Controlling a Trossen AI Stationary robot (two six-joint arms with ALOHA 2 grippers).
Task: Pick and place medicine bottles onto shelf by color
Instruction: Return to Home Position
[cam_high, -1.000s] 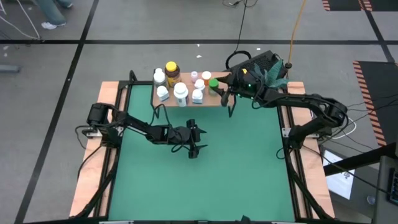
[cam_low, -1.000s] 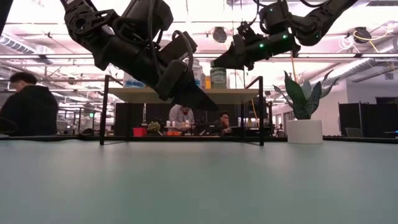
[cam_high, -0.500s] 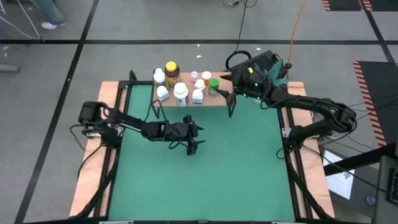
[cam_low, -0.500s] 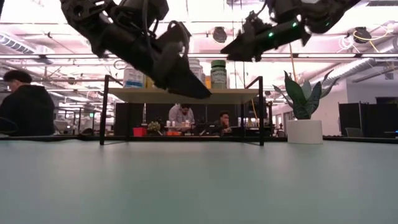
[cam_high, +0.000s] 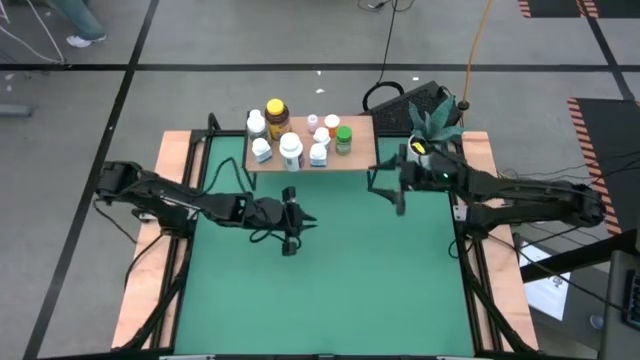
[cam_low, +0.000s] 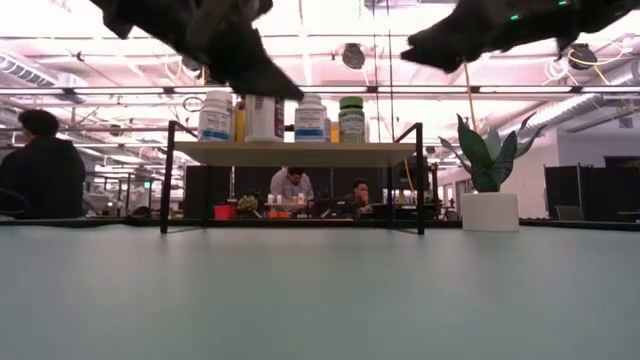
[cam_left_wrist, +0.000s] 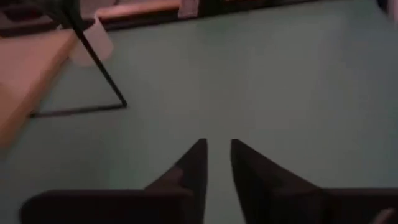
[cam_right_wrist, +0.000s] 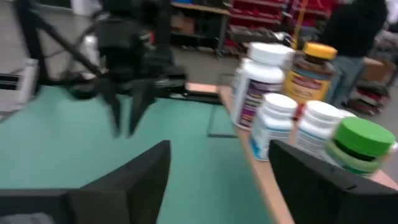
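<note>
Eight or so medicine bottles (cam_high: 296, 137) are standing on the shelf (cam_high: 357, 156). The left gripper (cam_high: 290, 244) is hovering over the mat, fingers nearly together, empty. The right gripper (cam_high: 399, 203) is hanging near the shelf, jaws parted, empty.

Bright overhead ceiling glare in low view, dim blurred wrist views, soft shadows

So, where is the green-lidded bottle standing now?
In the high view, the green-lidded bottle stands on the shelf, at the right end of the bottle group, beside a white bottle. The right gripper is apart from it, over the green mat.
</note>
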